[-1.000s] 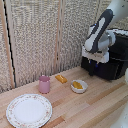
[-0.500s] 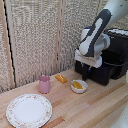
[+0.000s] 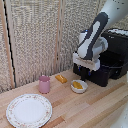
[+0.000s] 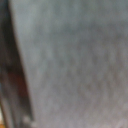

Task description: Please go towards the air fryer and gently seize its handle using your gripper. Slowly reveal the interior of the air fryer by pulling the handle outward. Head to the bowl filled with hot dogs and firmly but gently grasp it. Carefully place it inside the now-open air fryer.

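Four loose things share the wooden counter [image 3: 95, 107] in the exterior view, each placed here against the air fryer [image 3: 111, 61]. The bowl [image 3: 78, 86] of hot dogs [image 3: 77, 85] sits just before its drawer front. An orange block [image 3: 61, 78] lies beyond the bowl, then a pink cup [image 3: 44, 84], and a floral plate [image 3: 28, 110] well apart. The hand [image 3: 86, 71] hangs at the drawer face above the bowl; its opening cannot be told.

One blurred grey surface fills the wrist view.

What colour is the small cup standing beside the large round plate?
Pink; the small cup shows best in the exterior view.
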